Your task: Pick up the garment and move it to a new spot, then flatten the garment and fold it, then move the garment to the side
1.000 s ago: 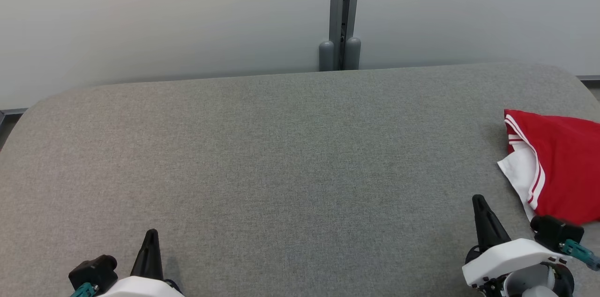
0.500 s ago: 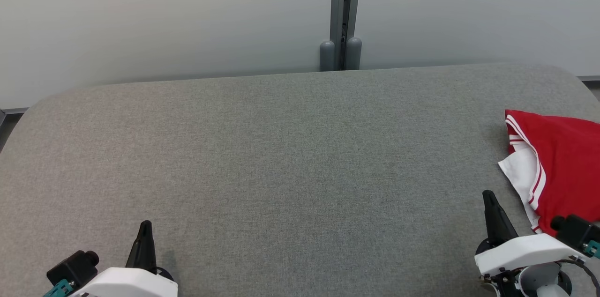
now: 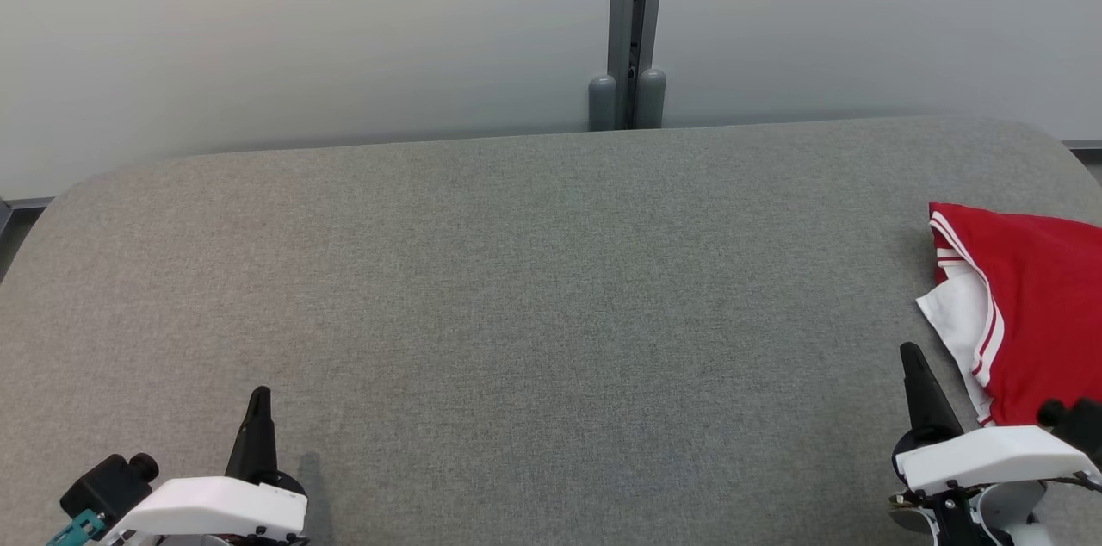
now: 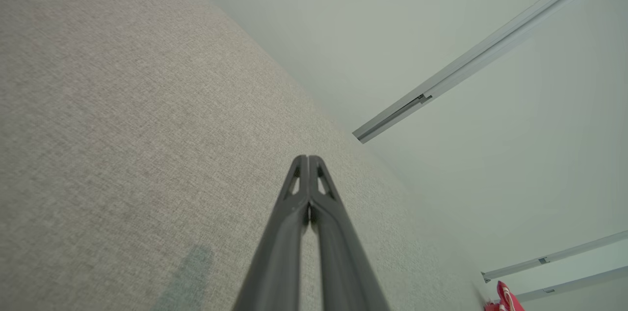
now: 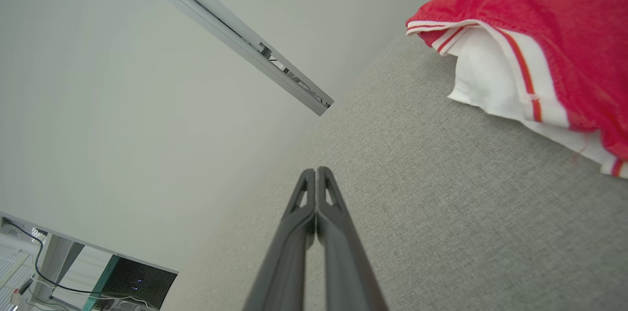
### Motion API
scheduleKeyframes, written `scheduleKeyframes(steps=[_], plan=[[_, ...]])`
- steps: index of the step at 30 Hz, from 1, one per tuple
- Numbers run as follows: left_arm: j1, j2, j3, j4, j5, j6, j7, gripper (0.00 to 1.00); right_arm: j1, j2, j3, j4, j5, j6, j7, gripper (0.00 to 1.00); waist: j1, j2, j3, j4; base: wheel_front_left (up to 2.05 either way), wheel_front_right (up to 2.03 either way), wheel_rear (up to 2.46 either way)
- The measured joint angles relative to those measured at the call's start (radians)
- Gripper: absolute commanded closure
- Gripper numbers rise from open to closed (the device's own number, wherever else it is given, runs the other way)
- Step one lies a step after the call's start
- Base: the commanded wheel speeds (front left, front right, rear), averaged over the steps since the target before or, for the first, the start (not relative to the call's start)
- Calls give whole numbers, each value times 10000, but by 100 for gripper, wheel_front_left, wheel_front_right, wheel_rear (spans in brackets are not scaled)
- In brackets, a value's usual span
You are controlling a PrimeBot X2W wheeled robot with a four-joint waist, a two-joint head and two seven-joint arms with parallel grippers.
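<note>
The red garment (image 3: 1033, 305) lies at the far right of the grey desk (image 3: 516, 270), partly cut off by the edge of the head view. Its white, red-striped hem is turned outward toward the middle of the desk. It looks compact and layered rather than spread out, with one red panel lying over a white one. That suggests it has been folded and set aside, though how neat the fold is cannot be told because much of it is out of frame.

The left hand (image 3: 257, 398) sits low at the near left of the desk. It is clenched, with its two dark fingers pressed together and nothing between them. The right hand (image 3: 911, 355) is clenched and empty too, just beside the garment's near corner but apart from it. In the right wrist view the cloth lies off to the upper right of the fingers and does not touch them.

With both hands near the desk's front edge and nothing held, the arms look parked clear of the cloth. The broad middle of the desk is left as working room, and the task seems at or near its end.
</note>
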Motion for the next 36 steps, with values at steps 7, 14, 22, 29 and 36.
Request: scheduleKeyframes(steps=[7, 14, 22, 29, 36], plan=[[-45, 4, 96, -121, -867, -98, 211, 100, 58, -10, -88, -176, 848, 0, 215, 100, 0, 0, -1, 11, 0, 0, 0], [-64, 10, 171, -226, -1689, -192, 410, 100, 84, -19, -219, -351, 1647, 0, 431, 100, 0, 0, -3, 21, 0, 0, 0], [-209, 21, 267, -355, -2527, -337, 635, 100, 100, -29, -311, -552, 2481, 0, 635, 100, 0, 0, -4, 34, 0, 0, 0], [-239, 25, 336, -443, -3218, -416, 817, 100, 124, -35, -380, -694, 3162, 0, 813, 100, 0, 0, -5, 44, 0, 0, 0], [-273, 29, 416, -533, -3881, -518, 959, 100, 148, -42, -476, -838, 3820, 0, 989, 100, 0, 0, -6, 55, 0, 0, 0]])
